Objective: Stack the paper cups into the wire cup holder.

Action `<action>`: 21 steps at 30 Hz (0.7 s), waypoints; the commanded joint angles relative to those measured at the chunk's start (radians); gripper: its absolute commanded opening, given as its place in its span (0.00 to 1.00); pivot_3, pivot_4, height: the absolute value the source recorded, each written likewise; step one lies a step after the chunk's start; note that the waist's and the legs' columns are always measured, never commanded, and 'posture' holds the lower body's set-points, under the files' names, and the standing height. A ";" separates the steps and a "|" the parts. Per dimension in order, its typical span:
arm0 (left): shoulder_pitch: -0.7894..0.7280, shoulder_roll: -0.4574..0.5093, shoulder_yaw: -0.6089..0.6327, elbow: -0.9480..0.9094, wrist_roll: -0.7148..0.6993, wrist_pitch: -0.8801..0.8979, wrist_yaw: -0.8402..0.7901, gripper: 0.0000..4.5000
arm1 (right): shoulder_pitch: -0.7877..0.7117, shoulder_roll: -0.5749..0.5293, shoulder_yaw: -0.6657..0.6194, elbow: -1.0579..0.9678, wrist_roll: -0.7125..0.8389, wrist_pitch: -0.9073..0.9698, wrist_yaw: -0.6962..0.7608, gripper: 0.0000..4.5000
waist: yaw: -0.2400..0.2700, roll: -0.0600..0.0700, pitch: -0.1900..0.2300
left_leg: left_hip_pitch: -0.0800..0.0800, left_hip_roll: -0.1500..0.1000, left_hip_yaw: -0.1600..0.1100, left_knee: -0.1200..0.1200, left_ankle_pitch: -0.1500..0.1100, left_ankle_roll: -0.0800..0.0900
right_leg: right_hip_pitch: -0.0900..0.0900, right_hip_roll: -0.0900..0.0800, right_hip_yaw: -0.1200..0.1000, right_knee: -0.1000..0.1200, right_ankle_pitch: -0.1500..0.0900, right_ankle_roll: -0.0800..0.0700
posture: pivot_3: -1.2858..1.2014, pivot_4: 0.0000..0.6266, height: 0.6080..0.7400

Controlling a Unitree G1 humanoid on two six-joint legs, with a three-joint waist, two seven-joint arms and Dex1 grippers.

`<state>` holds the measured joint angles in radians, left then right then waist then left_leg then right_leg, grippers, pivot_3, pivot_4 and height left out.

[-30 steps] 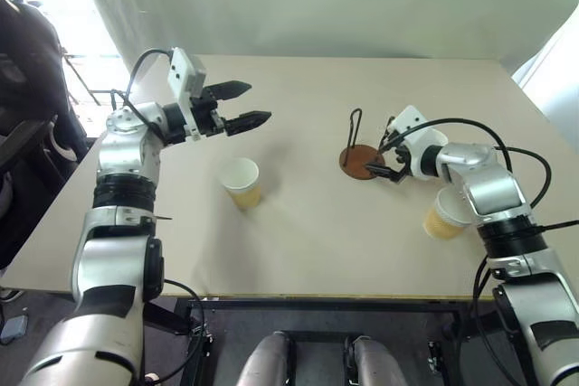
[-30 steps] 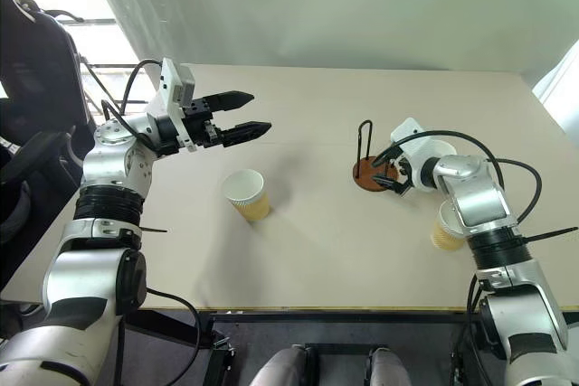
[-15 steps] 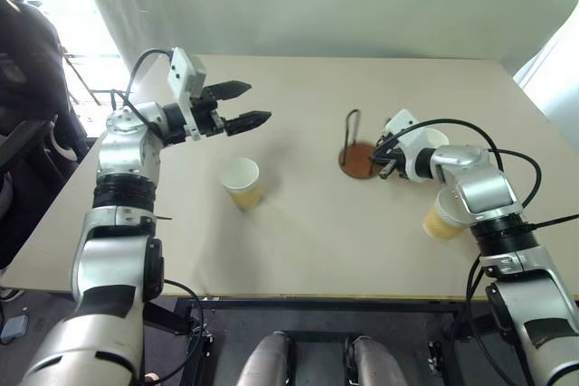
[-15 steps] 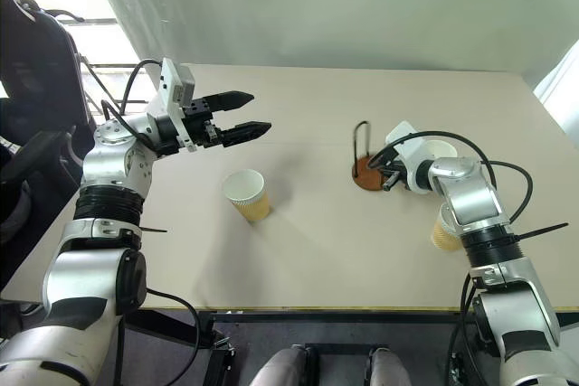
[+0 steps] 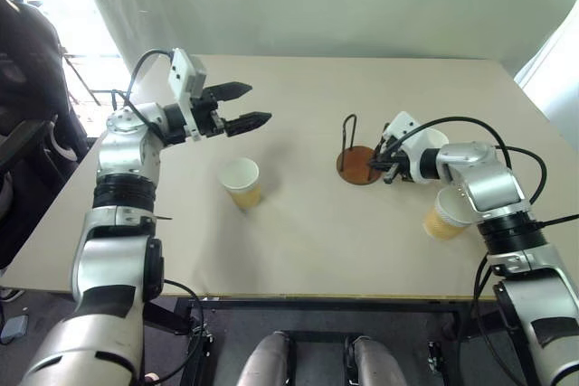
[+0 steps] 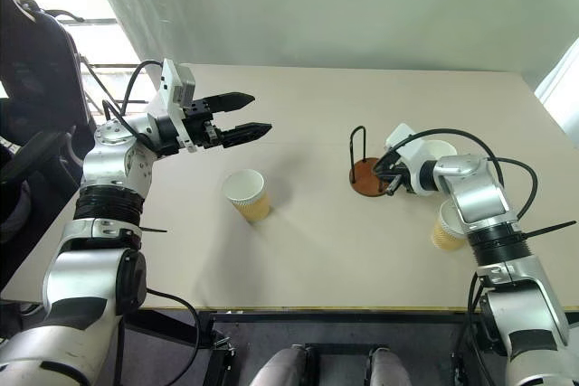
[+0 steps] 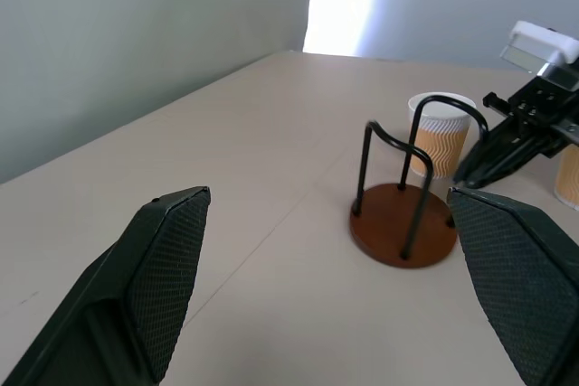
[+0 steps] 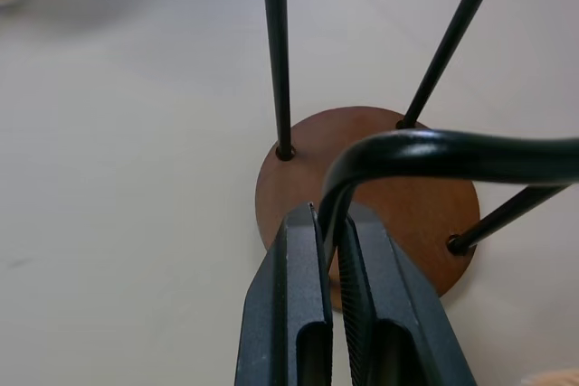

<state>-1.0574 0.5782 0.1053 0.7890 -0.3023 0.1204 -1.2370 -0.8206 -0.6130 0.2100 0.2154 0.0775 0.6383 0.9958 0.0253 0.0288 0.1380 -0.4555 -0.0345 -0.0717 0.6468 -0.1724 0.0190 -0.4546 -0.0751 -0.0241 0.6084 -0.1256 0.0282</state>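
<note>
Right wrist view: right pincer apparently pinches wire cup holder, loop cropped.

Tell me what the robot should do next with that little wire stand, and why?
Probably slide it toward the table's middle. The right gripper has its jaws shut on a black wire loop of the reddish-brown disc-based wire cup holder, which stands empty, apart from the yellow-tan paper cup.

Both arms were silver-grey metal segments with black joint bands. Black cables looped over each forearm. White camera blocks sat on the wrists. Each gripper had two black, textured fingers.
</note>
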 commanded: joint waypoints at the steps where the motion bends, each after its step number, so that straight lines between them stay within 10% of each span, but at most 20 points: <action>1: -0.021 0.014 0.008 -0.020 -0.009 0.009 -0.022 1.00 | -0.037 -0.029 -0.003 -0.052 0.039 -0.008 0.086 0.01 | 0.000 0.000 0.000 | 0.000 0.000 0.000 0.000 0.000 0.000 | 0.000 0.000 0.000 0.000 0.000 0.000 | 0.52 0.24 1.00; 21: 0.003 0.020 -0.001 -0.083 -0.020 0.079 -0.088 1.00 | -0.065 -0.095 0.056 -0.014 0.031 -0.094 0.314 0.01 | -0.001 0.000 0.000 | 0.000 0.000 0.000 0.000 0.003 0.006 | 0.000 0.000 0.000 0.000 -0.001 -0.001 | 0.52 0.24 1.00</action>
<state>-1.0453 0.5784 0.0990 0.7464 -0.3198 0.2100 -1.3229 -0.8444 -0.6963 0.2654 0.2111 0.1115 0.5721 1.2933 0.0245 0.0288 0.1380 -0.4555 -0.0343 -0.0718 0.6468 -0.1689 0.0246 -0.4546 -0.0751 -0.0242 0.6089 -0.1263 0.0271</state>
